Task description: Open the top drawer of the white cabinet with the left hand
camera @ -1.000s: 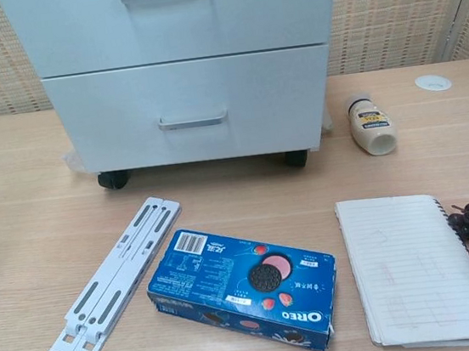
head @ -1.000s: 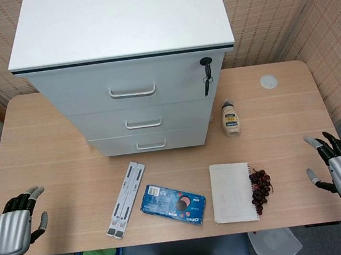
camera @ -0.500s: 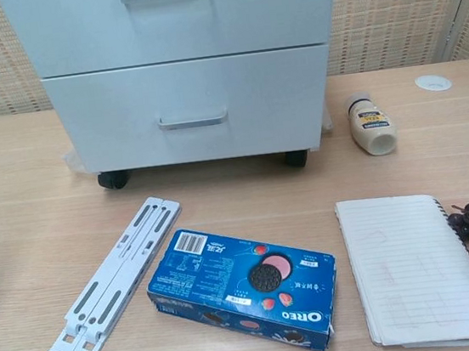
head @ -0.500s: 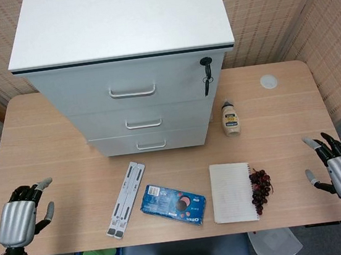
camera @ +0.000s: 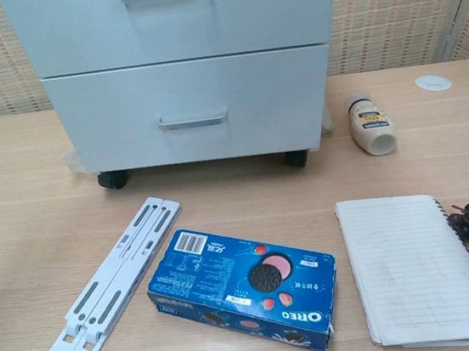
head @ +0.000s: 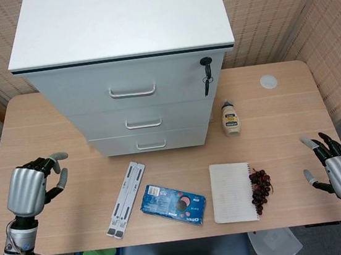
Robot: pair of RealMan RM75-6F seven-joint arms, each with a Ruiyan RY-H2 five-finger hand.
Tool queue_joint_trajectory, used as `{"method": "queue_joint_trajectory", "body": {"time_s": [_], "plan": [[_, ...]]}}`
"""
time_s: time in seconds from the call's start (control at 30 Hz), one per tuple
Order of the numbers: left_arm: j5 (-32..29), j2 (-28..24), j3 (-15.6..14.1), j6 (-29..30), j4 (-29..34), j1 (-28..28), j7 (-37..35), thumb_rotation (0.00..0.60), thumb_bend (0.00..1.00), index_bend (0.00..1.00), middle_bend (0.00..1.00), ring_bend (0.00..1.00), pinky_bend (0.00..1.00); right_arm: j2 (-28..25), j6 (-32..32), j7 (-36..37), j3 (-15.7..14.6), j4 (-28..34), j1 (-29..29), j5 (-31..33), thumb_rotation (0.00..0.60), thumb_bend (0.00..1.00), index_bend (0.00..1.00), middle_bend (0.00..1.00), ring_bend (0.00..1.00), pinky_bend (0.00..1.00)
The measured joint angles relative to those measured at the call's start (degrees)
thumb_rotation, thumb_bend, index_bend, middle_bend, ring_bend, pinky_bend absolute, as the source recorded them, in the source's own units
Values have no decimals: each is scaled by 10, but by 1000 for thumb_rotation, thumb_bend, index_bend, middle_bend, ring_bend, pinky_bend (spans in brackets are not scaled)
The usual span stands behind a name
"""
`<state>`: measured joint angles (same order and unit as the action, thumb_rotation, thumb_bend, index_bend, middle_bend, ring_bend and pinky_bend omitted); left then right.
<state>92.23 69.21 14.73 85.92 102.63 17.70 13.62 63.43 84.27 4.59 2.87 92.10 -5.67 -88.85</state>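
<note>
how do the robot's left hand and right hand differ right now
The left hand is raised farther up the table, toward the white cabinet; the right hand sits lower, at the table's near right edge. The left hand's fingers are partly curled, while the right hand's are spread apart. Both are silver and black and hold nothing.

1. Folded white laptop stand (head: 124, 199) lies diagonally on the wooden counter (head: 281, 114).
2. Blue Oreo box (head: 173, 205) lies flat just right of the stand.
3. Lined notebook (head: 233, 192) sits right of the box, lined page up.
4. Dark grape bunch (head: 260, 190) touches the notebook's right edge.
5. Small bottle (head: 230, 118) lies on its side further back.
6. White round cap (head: 268, 81) sits in the counter near the far right corner.
</note>
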Motion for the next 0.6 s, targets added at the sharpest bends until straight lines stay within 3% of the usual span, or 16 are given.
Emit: {"method": "queue_joint_trajectory", "body": {"time_s": [0.07, 0.17, 0.33, 0.4, 0.47, 0.6], "plan": [[-2, 11, 10, 6, -2, 9, -1, 600, 433, 438, 570, 537, 602, 1, -2, 1, 0, -1, -1, 0, 600, 337, 136, 202, 110, 148], [-4, 31, 24, 17, -12, 21, -6, 600, 434, 448, 514, 595, 471, 2, -4, 1, 1, -2, -4, 0, 600, 337, 136, 202, 110, 148], [-2, 60, 45, 41, -23, 38, 10, 600, 434, 451, 518, 557, 458, 2, -7, 2, 2, -3, -6, 1, 600, 337, 136, 202, 110, 148], [-2, 69, 52, 47, -26, 45, 24, 600, 434, 446, 559, 516, 500, 2, -8, 1, 2, -3, -6, 1, 600, 337, 136, 202, 110, 148], [-3, 76, 58, 51, -26, 51, 43, 600, 434, 442, 617, 557, 554, 2, -8, 1, 1, -2, -7, 1, 600, 337, 136, 202, 110, 148], [-2, 82, 66, 50, -22, 65, 83, 600, 433, 431, 727, 712, 845, 1, -7, 1, 1, -3, -6, 3, 600, 337, 136, 202, 110, 148]]}}
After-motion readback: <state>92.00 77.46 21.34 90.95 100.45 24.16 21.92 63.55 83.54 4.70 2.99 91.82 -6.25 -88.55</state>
